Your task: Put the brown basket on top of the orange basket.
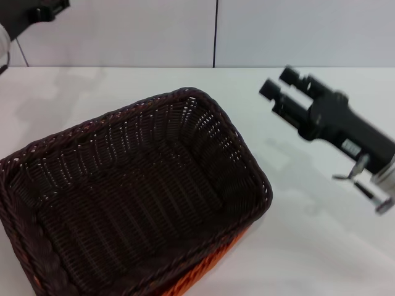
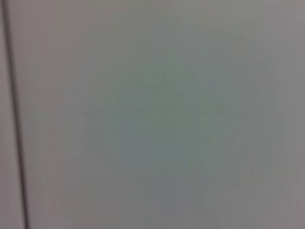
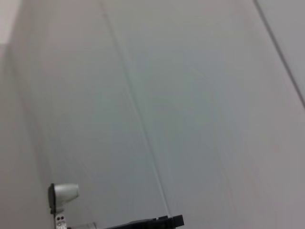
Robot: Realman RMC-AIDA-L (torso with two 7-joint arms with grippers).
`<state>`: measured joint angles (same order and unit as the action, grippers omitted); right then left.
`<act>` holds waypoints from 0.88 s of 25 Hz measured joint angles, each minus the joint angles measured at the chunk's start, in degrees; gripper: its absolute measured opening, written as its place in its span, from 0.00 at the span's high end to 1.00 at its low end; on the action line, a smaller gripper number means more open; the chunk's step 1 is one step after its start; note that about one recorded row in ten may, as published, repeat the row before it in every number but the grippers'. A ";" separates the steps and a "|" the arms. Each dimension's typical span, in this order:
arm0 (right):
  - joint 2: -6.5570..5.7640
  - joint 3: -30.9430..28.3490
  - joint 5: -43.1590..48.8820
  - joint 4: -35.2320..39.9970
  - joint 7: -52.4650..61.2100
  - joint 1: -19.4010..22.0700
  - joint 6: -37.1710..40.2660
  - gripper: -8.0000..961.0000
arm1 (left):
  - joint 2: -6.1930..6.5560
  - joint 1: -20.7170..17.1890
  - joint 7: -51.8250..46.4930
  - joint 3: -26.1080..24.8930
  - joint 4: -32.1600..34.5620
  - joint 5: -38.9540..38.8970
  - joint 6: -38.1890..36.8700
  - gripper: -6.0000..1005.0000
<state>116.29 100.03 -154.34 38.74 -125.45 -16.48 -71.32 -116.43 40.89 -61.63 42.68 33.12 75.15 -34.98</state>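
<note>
Head view shows the brown basket (image 1: 133, 197) filling the area from the centre toward 8 o'clock, sitting nested on top of the orange basket (image 1: 203, 274), of which only a strip of bright weave peeks out under the dark rim at about 6 o'clock, plus a sliver at the far lower-left edge. Both rest on the white table (image 1: 308, 246). The brown basket is upright, its open interior facing up with nothing inside it.

At 3 o'clock the right gripper (image 1: 279, 84) hangs above the table, well apart from the baskets, its two dark fingers (image 1: 290, 76) pointing toward 10 o'clock. They stand slightly parted with a narrow gap between them and grasp nothing.

At 11 o'clock, in the top corner, only a dark part of the left arm (image 1: 37, 13) shows against the wall (image 1: 154, 31); whether its pincer is parted or closed cannot be told.

Left wrist view gives only a blurred pale surface with a dark vertical seam (image 2: 14, 124). Right wrist view looks onto pale wall panels with thin seams, with a bit of dark and silver hardware (image 3: 64, 193) at its edge.
</note>
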 joint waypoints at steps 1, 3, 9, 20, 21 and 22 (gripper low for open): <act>-0.45 -1.63 1.51 0.01 -0.01 -0.84 -0.66 0.36 | -0.02 -0.04 0.02 -1.71 0.04 -0.02 -0.98 0.21; -0.92 -5.44 4.90 -0.36 -0.52 -2.19 -1.74 0.36 | -0.05 -0.30 0.35 -5.91 -0.13 -0.61 -4.19 0.21; 1.64 -21.88 9.02 -4.26 -12.27 -3.42 -1.55 0.36 | -0.70 -1.92 5.23 -12.68 -1.88 -5.72 -14.07 0.21; 2.50 -48.37 7.28 -20.05 -32.11 -13.48 3.86 0.36 | -1.58 -13.29 31.10 -16.93 -20.06 -31.33 -54.14 0.21; 2.50 -48.37 7.28 -20.05 -32.11 -13.48 3.86 0.36 | -1.58 -13.29 31.10 -16.93 -20.06 -31.33 -54.14 0.21; 2.54 -49.14 7.26 -20.22 -32.94 -14.10 4.91 0.36 | -1.60 -15.54 31.25 -16.97 -20.99 -31.62 -56.66 0.21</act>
<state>118.84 50.89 -147.08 18.52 -158.39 -30.57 -66.41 -118.02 25.34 -30.38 25.71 12.13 43.53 -91.64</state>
